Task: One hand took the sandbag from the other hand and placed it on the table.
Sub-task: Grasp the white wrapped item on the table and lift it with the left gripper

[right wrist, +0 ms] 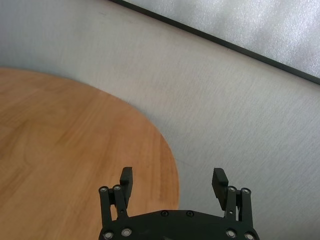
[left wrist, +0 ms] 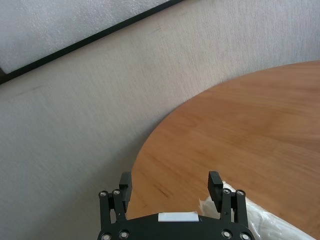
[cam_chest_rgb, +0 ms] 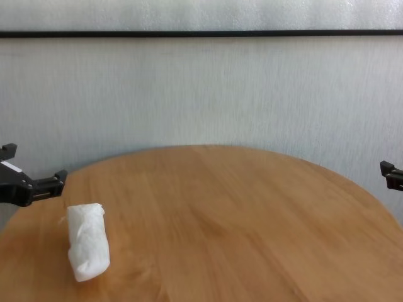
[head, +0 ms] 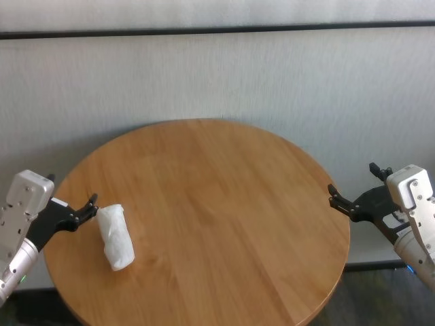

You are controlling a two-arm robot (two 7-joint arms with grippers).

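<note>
The white sandbag (head: 114, 236) lies free on the round wooden table (head: 224, 197) near its left edge; it also shows in the chest view (cam_chest_rgb: 87, 250). My left gripper (head: 71, 191), on the wrist with the green light, is open and empty just left of the sandbag, over the table's rim. In the left wrist view its fingers (left wrist: 215, 183) stand wide apart, with the sandbag (left wrist: 272, 225) beside one of them. My right gripper (head: 353, 182), on the wrist with the blue light, is open and empty at the table's right edge (right wrist: 173, 181).
A pale textured wall (head: 217, 75) with a black horizontal strip (head: 217, 30) stands behind the table. The table's round edge drops off just under both grippers. Dark floor (head: 380, 299) shows at the lower right.
</note>
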